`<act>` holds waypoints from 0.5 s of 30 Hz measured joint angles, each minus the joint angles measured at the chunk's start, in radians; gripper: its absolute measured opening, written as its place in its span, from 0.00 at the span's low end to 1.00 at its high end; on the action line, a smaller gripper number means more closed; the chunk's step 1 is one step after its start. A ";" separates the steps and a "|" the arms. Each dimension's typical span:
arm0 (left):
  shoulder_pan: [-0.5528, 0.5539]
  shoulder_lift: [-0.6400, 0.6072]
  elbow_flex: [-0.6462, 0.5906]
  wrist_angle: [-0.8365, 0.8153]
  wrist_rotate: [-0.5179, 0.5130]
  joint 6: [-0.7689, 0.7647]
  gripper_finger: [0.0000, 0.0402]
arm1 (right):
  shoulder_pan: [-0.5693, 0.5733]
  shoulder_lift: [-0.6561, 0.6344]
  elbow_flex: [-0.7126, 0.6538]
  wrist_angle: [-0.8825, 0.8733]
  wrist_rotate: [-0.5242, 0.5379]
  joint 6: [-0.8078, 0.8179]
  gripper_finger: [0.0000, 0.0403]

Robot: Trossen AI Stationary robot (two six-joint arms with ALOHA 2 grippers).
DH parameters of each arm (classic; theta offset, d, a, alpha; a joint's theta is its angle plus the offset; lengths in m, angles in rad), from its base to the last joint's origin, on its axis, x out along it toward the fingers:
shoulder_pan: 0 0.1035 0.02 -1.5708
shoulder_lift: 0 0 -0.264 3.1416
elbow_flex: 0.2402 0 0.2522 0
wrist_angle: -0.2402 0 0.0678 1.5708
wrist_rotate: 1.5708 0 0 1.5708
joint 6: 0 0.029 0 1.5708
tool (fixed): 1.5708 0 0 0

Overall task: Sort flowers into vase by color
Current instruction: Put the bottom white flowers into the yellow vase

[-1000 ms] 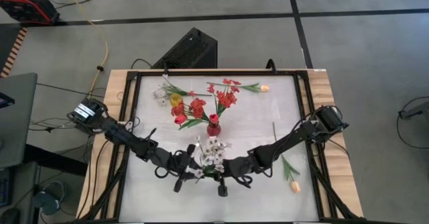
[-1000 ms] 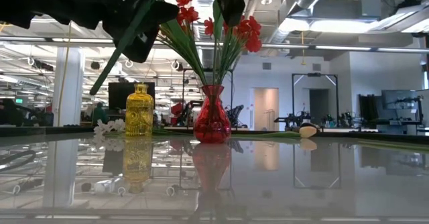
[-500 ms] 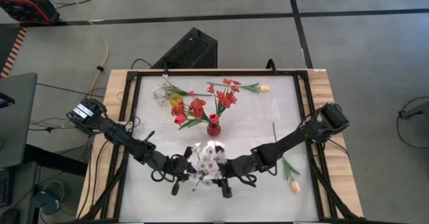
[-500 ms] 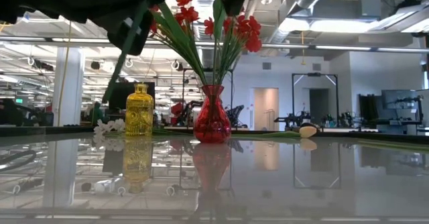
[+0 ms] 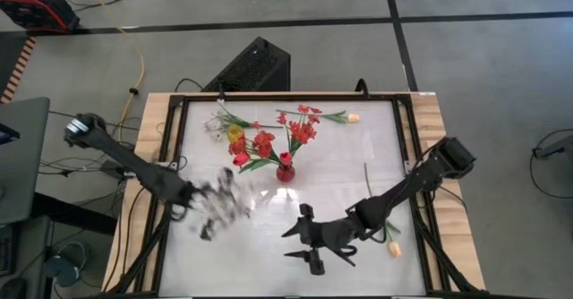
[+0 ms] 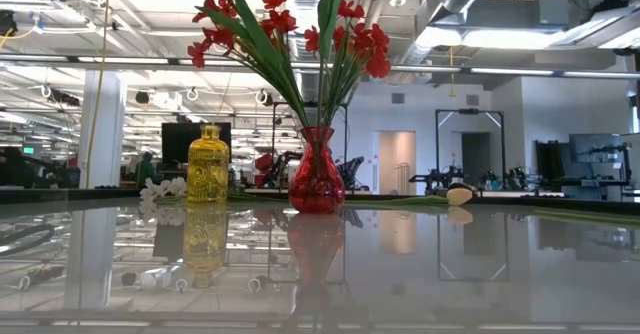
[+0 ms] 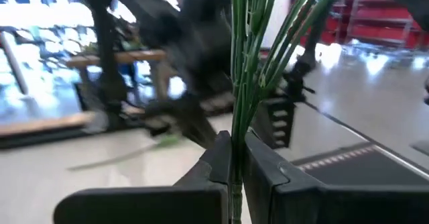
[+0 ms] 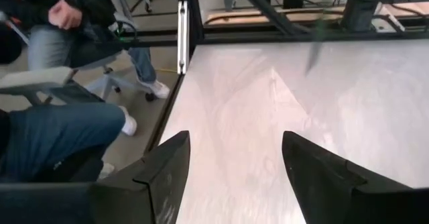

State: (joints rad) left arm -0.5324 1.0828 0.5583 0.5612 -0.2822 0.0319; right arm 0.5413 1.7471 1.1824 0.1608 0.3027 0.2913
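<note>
L gripper [image 7: 231, 167] clamped tight on green stems of the white flower spray [image 5: 219, 208], at table's left-front, blossoms blurred. R gripper [image 8: 234, 163] jaws wide apart, empty, well above front-centre table [image 5: 340, 169]. Spray judged light, floppy, blossoms fragile — hold low on stems, as now. Yellow vase [image 5: 235, 133] and red vase [image 5: 285, 171] stand close together; crowded red flowers [image 5: 300, 131] overhang — approach from above. Peach tulip [image 5: 394, 248] lies near right edge.

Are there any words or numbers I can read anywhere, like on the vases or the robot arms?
None can be read.
Red vase: no writing shows.
Yellow vase: raised pattern only, no letters.
Left arm and right arm: any labels are too small to read.
Room behind the table: signs too far and blurred.
</note>
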 joint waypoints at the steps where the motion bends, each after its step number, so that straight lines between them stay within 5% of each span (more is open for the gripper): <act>1: 0.004 -0.055 0.000 -0.042 -0.015 0.008 0.00 | 0.004 0.006 0.000 0.007 0.001 0.001 0.66; 9: 0.036 -0.426 0.000 -0.270 -0.095 0.064 0.00 | 0.015 0.009 0.000 0.001 0.013 -0.008 0.66; 15: 0.117 -0.582 0.000 -0.355 -0.226 0.128 0.00 | 0.012 0.009 0.000 -0.004 0.013 -0.012 0.66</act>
State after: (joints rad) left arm -0.4152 0.5011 0.5579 0.2059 -0.5084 0.1597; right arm 0.5538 1.7557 1.1824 0.1570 0.3157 0.2796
